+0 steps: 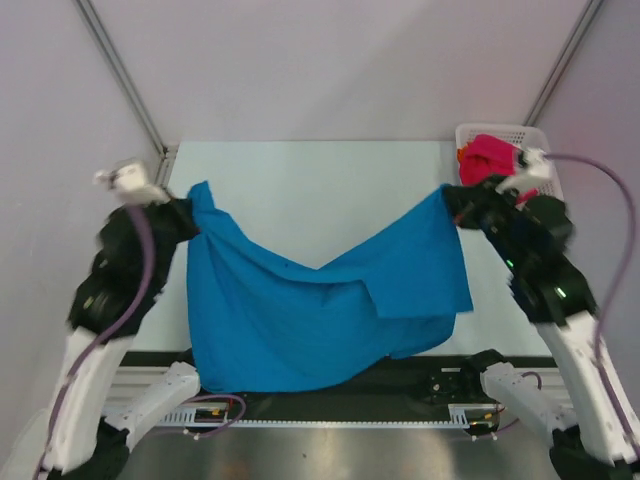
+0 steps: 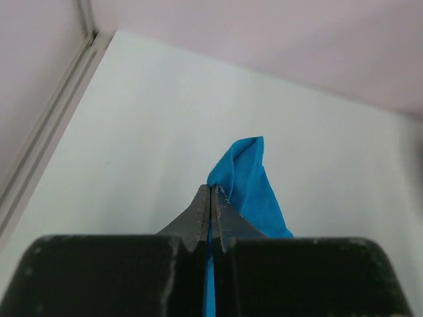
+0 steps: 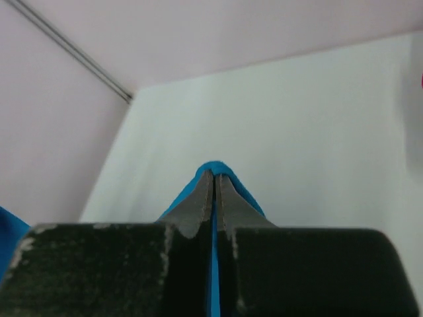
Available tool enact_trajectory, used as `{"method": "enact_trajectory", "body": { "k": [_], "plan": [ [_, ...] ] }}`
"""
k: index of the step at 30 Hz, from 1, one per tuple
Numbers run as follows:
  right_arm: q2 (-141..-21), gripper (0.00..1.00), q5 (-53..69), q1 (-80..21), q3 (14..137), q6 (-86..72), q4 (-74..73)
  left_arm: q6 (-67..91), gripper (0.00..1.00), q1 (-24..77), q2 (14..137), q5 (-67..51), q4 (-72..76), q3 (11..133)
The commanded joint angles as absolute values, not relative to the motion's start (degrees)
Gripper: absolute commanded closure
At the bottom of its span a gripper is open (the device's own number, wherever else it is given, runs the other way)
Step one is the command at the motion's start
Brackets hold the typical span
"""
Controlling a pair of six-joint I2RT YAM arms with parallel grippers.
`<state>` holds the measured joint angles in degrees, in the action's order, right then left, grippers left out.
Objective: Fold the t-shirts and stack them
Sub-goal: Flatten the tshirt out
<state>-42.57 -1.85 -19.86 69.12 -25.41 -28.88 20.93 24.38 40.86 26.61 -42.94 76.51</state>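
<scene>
A bright blue t-shirt (image 1: 320,310) hangs stretched between both grippers above the white table (image 1: 320,190), sagging in the middle, its lower edge draped over the table's near edge. My left gripper (image 1: 190,212) is shut on its left upper corner; the cloth (image 2: 246,178) sticks out past the closed fingertips in the left wrist view. My right gripper (image 1: 455,200) is shut on its right upper corner; blue cloth (image 3: 213,167) wraps over the fingertips in the right wrist view. A crimson-pink t-shirt (image 1: 490,155) lies in the basket, with a bit of orange cloth (image 1: 463,153) beside it.
A white lattice basket (image 1: 530,135) stands at the table's far right corner, just behind my right arm. Grey frame posts (image 1: 120,70) run up at the back left and back right. The arm bases and a rail sit at the near edge.
</scene>
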Motion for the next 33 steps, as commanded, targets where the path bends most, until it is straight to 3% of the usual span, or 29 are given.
{"method": "enact_trajectory", "body": {
  "k": [1, 6, 9, 13, 14, 15, 16, 19, 21, 25, 31, 33],
  "plan": [
    [-57.80, 1.00, -5.10, -17.42, 65.93, -22.07, -13.13, 21.79, 1.00, 20.94, 57.16, 32.87, -39.56, 73.73],
    [-81.41, 1.00, -0.54, -9.68, 66.53, -24.25, 3.67, 23.65, 1.00, 14.34, 76.08, 32.61, -36.31, 77.78],
    [-91.37, 1.00, 4.30, -6.42, 73.89, -25.49, 7.55, 22.76, 1.00, 9.77, 88.21, 32.25, -36.12, 85.49],
    [-105.97, 0.99, 7.90, -4.83, 90.67, -23.65, -4.09, 19.44, 1.00, 5.64, 100.44, 29.38, -37.95, 99.00],
    [-108.95, 0.92, 7.21, -4.75, 96.18, -21.73, -10.40, 18.81, 1.00, 5.28, 104.72, 29.27, -39.27, 101.40],
    [-109.59, 0.85, 6.42, -4.75, 97.89, -21.01, -13.24, 18.29, 0.93, 5.19, 106.33, 29.88, -42.33, 103.51],
    [-109.69, 0.72, 5.37, -4.66, 99.56, -20.57, -19.01, 17.67, 0.69, 5.10, 107.83, 30.67, -44.19, 106.67],
    [-104.96, 0.48, 2.48, -5.53, 95.73, -19.34, -22.75, 19.50, 0.33, 5.10, 107.24, 29.45, -47.63, 104.27],
    [-97.58, 0.39, 0.27, -6.76, 87.51, -20.30, -23.29, 21.87, 0.26, 5.01, 101.29, 28.22, -47.46, 99.26],
    [-83.97, 0.31, -5.53, -12.19, 71.78, -23.54, -25.83, 28.45, 0.23, 5.10, 85.50, 22.34, -44.74, 80.40],
    [-65.15, 0.33, -5.98, -24.33, 48.82, -31.88, -27.51, 37.34, 0.35, 5.10, 60.86, 13.98, -42.19, 54.63],
    [-61.89, 0.35, -5.36, -27.41, 45.45, -34.96, -29.70, 39.37, 0.35, 4.92, 57.49, 13.10, -42.71, 49.68]
  ]
}}
